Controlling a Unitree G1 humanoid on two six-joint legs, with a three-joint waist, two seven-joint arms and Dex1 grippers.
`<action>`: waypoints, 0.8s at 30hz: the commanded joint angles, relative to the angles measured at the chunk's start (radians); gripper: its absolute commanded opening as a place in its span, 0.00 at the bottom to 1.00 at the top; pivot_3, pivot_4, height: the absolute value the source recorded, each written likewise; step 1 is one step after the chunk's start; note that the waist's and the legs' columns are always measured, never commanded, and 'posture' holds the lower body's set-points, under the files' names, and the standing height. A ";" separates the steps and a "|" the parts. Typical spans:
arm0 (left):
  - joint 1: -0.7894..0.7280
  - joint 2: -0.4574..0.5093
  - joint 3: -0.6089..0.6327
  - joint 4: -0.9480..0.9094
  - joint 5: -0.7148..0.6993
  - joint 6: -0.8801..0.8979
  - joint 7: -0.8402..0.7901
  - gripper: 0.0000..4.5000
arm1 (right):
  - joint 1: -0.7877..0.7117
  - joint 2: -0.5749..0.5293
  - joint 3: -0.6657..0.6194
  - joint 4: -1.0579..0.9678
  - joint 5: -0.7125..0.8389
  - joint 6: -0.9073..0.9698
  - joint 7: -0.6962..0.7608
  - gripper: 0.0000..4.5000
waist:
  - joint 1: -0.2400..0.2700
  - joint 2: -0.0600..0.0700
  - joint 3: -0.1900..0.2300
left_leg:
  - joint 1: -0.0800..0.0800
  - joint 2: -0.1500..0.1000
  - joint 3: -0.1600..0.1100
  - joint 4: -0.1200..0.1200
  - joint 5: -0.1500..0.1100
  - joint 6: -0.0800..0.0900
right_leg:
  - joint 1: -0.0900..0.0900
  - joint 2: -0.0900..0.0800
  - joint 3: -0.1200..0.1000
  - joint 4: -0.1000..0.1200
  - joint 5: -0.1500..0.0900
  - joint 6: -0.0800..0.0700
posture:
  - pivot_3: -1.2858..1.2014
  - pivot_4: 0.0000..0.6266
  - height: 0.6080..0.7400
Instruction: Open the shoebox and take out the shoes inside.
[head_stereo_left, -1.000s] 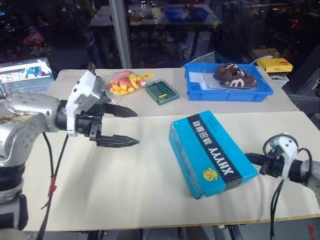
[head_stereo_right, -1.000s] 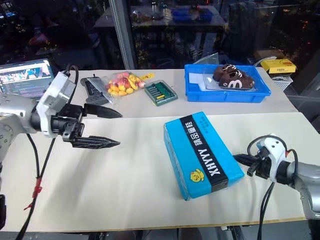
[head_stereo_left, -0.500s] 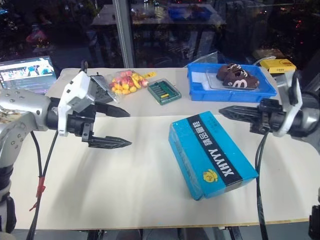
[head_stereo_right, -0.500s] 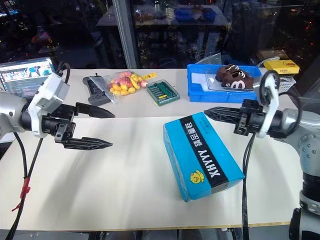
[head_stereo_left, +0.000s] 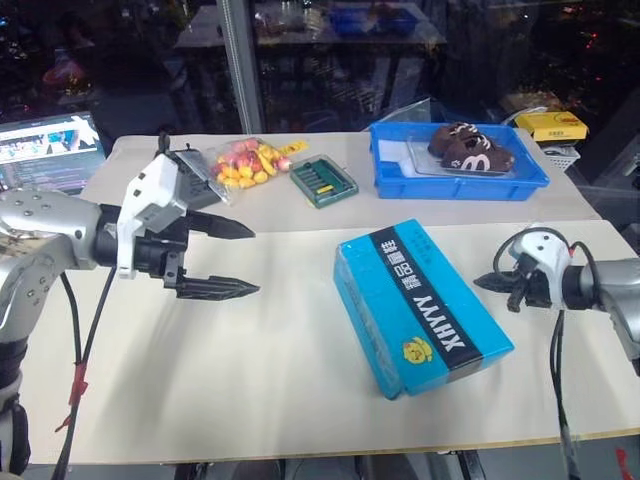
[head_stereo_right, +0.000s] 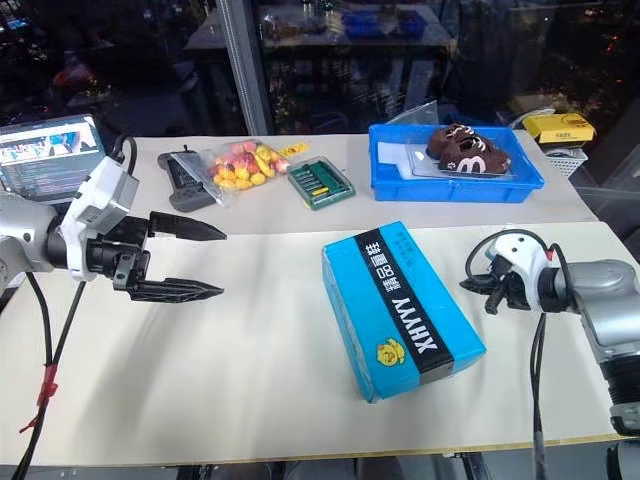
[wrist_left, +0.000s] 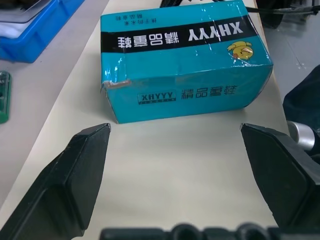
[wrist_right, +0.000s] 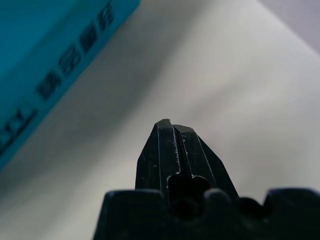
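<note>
Dropped from its raised pose, the right tool (head_stereo_right: 468, 284) sits pinched shut and empty just beside the shoebox (head_stereo_right: 400, 305); the left tool (head_stereo_left: 238, 258) hangs wide, well apart. Closed on the surface (head_stereo_left: 250, 370), the box looks light, stiff cardboard; take its lid edge.

The left gripper (wrist_left: 175, 145) holds its two black fingers (wrist_left: 75, 175) spread wide above the cream table (wrist_left: 175, 170), framing the closed blue shoebox (wrist_left: 182, 65) lying just beyond them, with a blue tray (wrist_left: 35, 30) and a green case (wrist_left: 4, 95) off to one side.
</note>
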 joint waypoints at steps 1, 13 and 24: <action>0.001 0.016 0.022 -0.006 0.009 -0.026 -0.007 0.99 | 0.013 0.028 -0.046 -0.135 0.127 0.076 0.087 0.00 | -0.001 0.000 0.000 | 0.000 0.000 0.000 0.000 0.000 0.000 | 0.000 0.000 0.000 0.000 0.000 0.000 | 0.52 0.24 1.00; -0.010 0.041 0.018 0.013 0.033 -0.047 -0.030 0.99 | -0.257 0.186 -0.206 -0.350 0.545 0.452 0.002 0.00 | 0.003 0.000 0.000 | 0.000 0.000 0.000 0.001 0.000 0.000 | 0.000 0.001 0.001 0.000 0.001 0.001 | 0.52 0.24 1.00; -0.048 0.069 0.062 0.010 -0.003 -0.011 -0.021 0.99 | -0.319 0.338 0.030 -0.567 0.530 0.504 -0.085 0.00 | 0.008 0.000 0.000 | -0.001 0.001 0.000 0.001 0.000 0.000 | -0.001 0.001 0.001 0.000 0.001 0.001 | 0.52 0.24 1.00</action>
